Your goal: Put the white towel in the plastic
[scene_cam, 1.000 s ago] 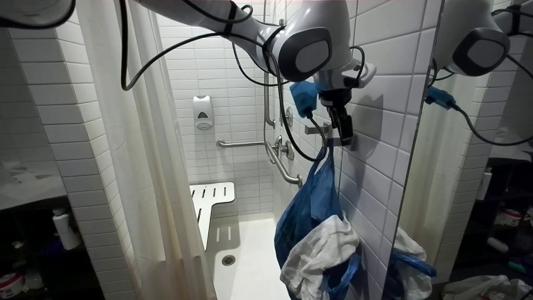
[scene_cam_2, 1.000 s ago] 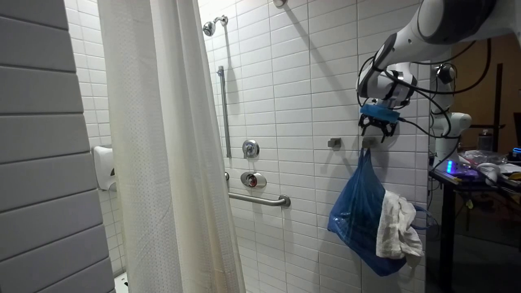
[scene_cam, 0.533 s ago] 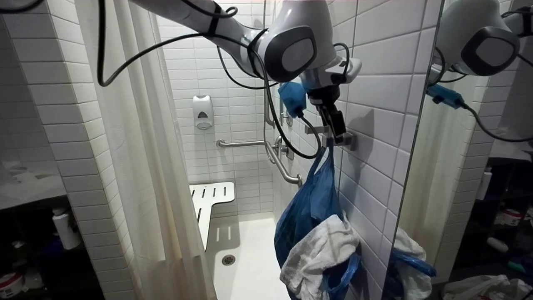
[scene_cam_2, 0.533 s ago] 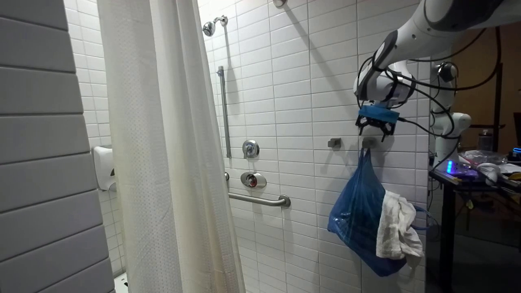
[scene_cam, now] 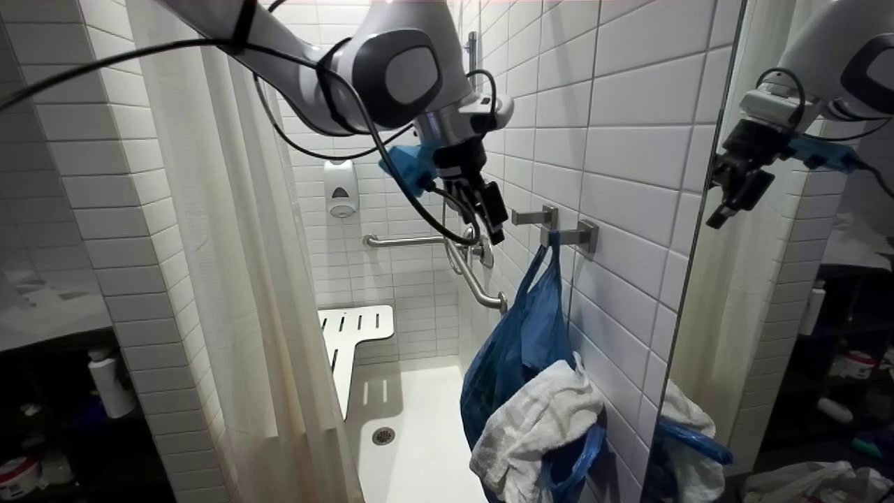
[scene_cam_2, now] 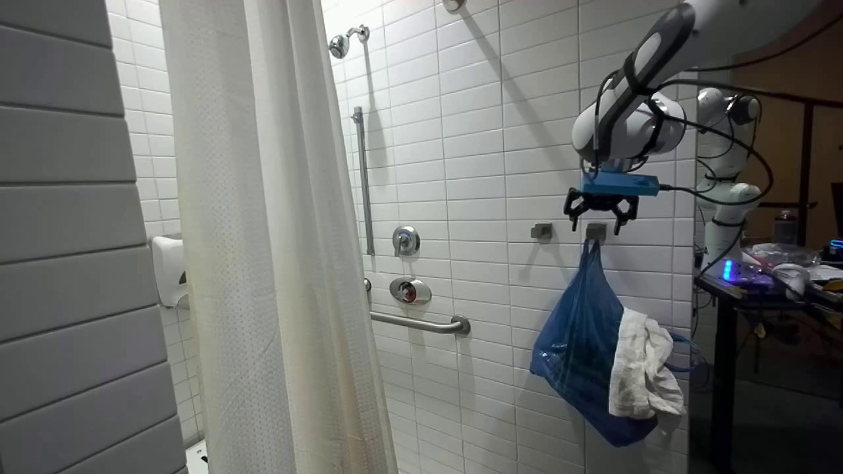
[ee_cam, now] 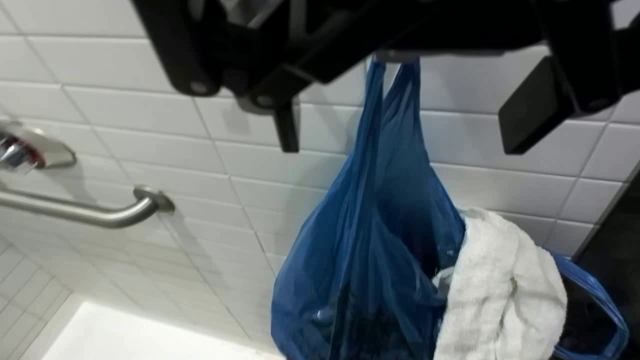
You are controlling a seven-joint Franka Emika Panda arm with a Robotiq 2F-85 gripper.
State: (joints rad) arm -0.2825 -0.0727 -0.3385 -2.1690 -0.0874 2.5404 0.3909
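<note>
The towel [scene_cam_2: 639, 368] hangs over the side of the bag [scene_cam_2: 576, 342], much of it outside. From the left in an exterior view come the dispenser [scene_cam_2: 168, 270], partly behind the curtain [scene_cam_2: 276, 263], then the shower head [scene_cam_2: 339, 46], the valve [scene_cam_2: 406, 241] and the grab bar [scene_cam_2: 421, 322], these three on the wall [scene_cam_2: 474, 184]. Next is a hook [scene_cam_2: 541, 232], then a second hook [scene_cam_2: 596, 232], from which the bag hangs by its upper end. The gripper [scene_cam_2: 596, 229], in front of that wall, points down, released, its fingers [ee_cam: 532, 107] spread wide; in an exterior view the arm [scene_cam: 394, 80] holds it left of both hooks and apart from the bag. On the right of the bag hangs the towel [scene_cam_2: 639, 395], its long axis near upright, the upper end at the bag's edge, the lower end pointing down. In an exterior view the towel [scene_cam: 538, 426] slants from upper right to lower left. How much of it lies inside the bag cannot be told. In the wrist view a small white bit [ee_cam: 442, 277] shows at the bag's mouth, just beside the towel; whether the two are one cannot be told. Right of the towel a loop [ee_cam: 590, 282] of the bag sticks out, and farthest right is the desk [scene_cam_2: 741, 301].
</note>
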